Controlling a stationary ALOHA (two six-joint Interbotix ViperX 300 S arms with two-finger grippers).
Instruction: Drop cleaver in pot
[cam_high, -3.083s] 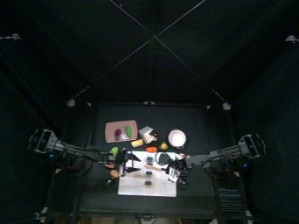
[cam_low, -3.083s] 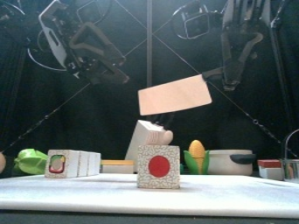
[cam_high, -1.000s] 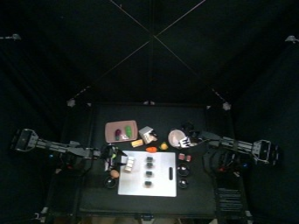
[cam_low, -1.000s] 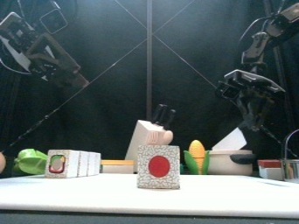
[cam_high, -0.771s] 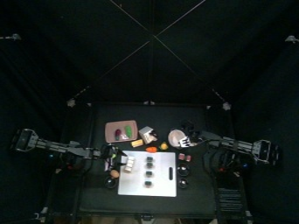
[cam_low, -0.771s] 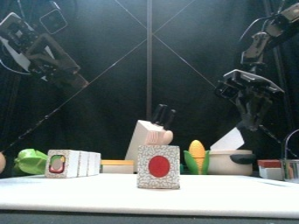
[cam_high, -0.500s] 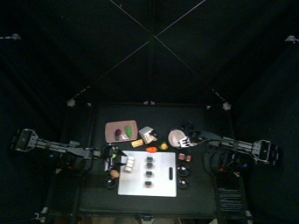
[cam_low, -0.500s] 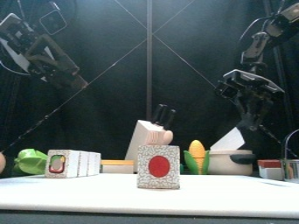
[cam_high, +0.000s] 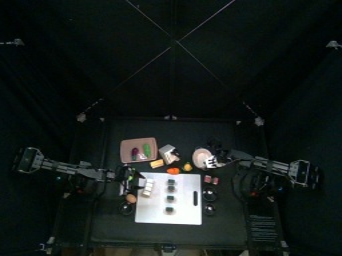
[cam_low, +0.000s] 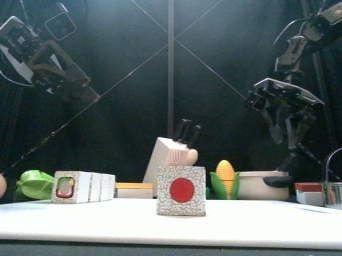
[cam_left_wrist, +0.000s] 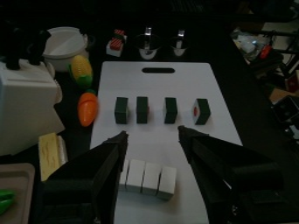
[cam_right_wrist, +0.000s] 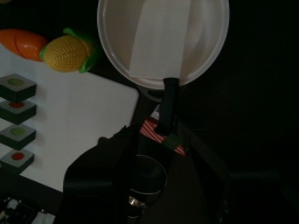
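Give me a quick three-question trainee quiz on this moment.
1. True or false: the cleaver lies in the pot, handle over the rim.
2. What sits beside the pot? A) a cup B) corn C) a spoon
3. Are the jaws of the left pincer open or shut?
Key: 1 true; 2 B; 3 open.
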